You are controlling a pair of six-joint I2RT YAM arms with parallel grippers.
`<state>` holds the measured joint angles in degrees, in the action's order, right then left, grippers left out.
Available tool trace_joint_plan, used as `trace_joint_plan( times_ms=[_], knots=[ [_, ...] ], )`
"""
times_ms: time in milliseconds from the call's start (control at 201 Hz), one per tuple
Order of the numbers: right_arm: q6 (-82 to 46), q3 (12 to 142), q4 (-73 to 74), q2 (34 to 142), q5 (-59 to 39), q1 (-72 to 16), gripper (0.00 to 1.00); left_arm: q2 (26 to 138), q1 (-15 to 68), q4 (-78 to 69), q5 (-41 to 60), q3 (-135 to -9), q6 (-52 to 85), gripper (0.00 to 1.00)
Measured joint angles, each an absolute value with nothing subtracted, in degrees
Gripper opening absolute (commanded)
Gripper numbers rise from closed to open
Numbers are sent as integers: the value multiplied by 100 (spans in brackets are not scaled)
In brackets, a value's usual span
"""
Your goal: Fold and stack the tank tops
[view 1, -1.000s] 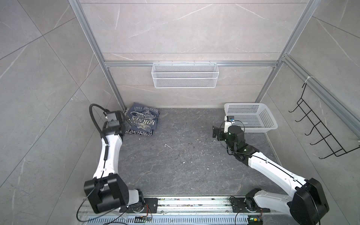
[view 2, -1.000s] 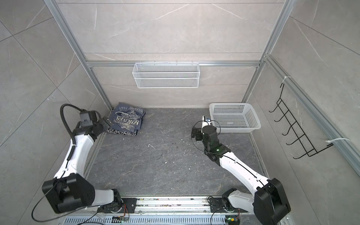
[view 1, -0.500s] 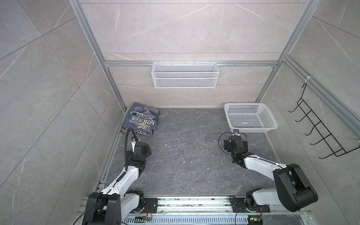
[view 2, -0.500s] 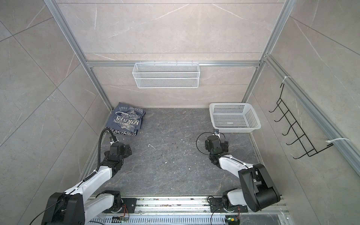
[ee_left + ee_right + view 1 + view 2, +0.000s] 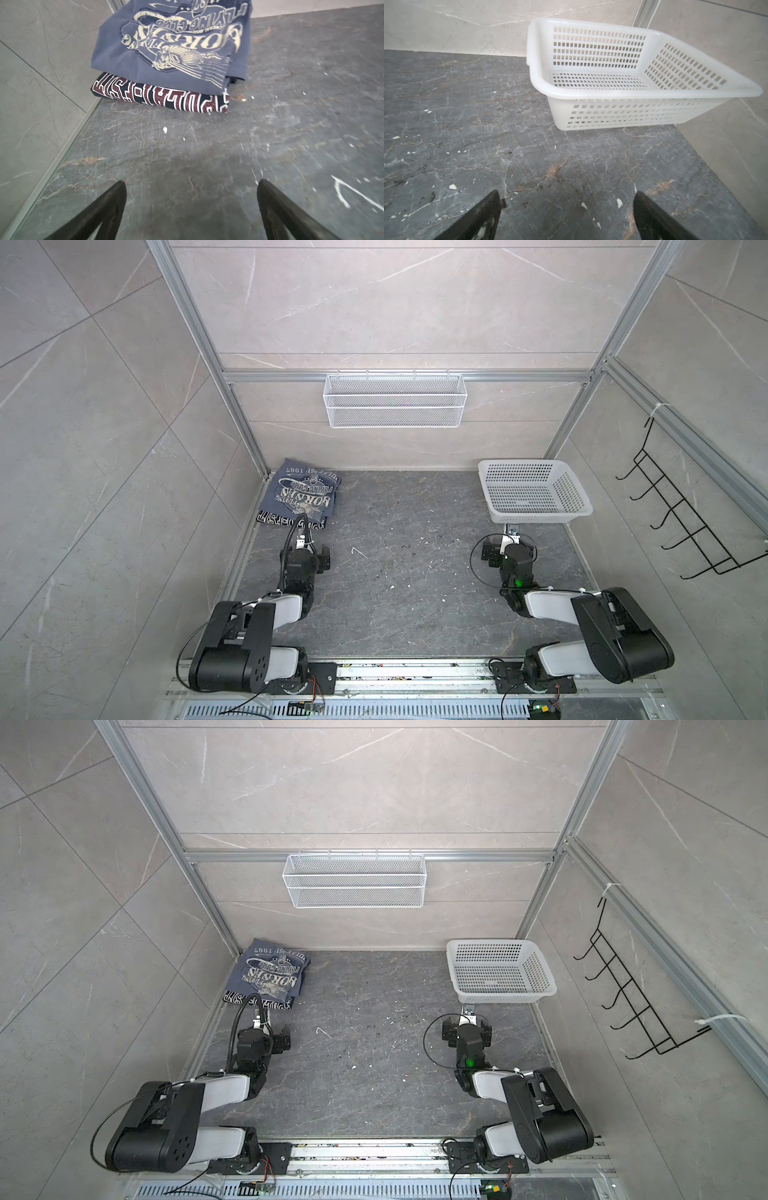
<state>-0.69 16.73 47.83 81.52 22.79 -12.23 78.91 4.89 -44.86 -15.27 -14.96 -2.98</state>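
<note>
We see the two tank tops folded and stacked in the far left corner of the dark grey marbled stone desk [image 5: 407,580], close against the side wall's metal frame. The slate-blue cloth tank top [image 5: 166,47], printed with a cream lettered graphic, lies on top. The dark navy cloth tank top [image 5: 162,97], with maroon lettering edged in white, lies beneath it. Only its near strip shows past the blue one's edge. In both top views the pile reads the same way, blue over navy [image 5: 257,1004].

The left pincer [image 5: 191,184] points towards the stack from a little way off and touches neither garment. Its two black fingers [image 5: 116,197] stand wide apart, and only bare desk shows between them.

The right pincer [image 5: 567,193] is likewise spread wide over bare desk. It faces the white perforated plastic basket [image 5: 612,92], which sits in the far right corner, near the pincer but clear of it.

In a top view we find both arms folded low, elbows drawn back towards their bases at the near edge. Each wrist sits on its own side of the desk.

On the rear wall a white wire-mesh basket [image 5: 395,406] hangs from the rail. A black wire hook rack [image 5: 681,522] hangs on the right wall.
</note>
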Motion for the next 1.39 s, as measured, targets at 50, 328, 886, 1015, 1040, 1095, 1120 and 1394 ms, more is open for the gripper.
trace_joint_plan(
  times_ms=[50,328,886,1015,1040,1095,1120,1394],
  knots=[
    [-32,1675,4958,8261,2178,-1223,100,8217,331,-4803,-1417,-1505,-287,99],
    [-19,1813,5251,8672,1723,-1028,100,8667,-204,-4762,-786,-1931,-91,100],
    [-38,1885,5214,8683,1511,-858,100,8667,-261,-4759,-843,-1984,113,100],
    [-38,1885,5214,8683,1511,-858,100,8667,-261,-4759,-884,-1984,148,100],
    [-38,1885,5214,8683,1511,-858,100,8667,-261,-4759,-886,-1984,152,100],
    [-38,1887,5214,8683,1511,-858,100,8667,-261,-4759,-886,-1984,154,100],
    [-38,1887,5214,8683,1511,-858,100,8667,-261,-4759,-886,-1984,154,100],
    [-38,1909,5172,8683,1494,-858,100,8667,-261,-4759,-886,-1984,154,100]
  ],
)
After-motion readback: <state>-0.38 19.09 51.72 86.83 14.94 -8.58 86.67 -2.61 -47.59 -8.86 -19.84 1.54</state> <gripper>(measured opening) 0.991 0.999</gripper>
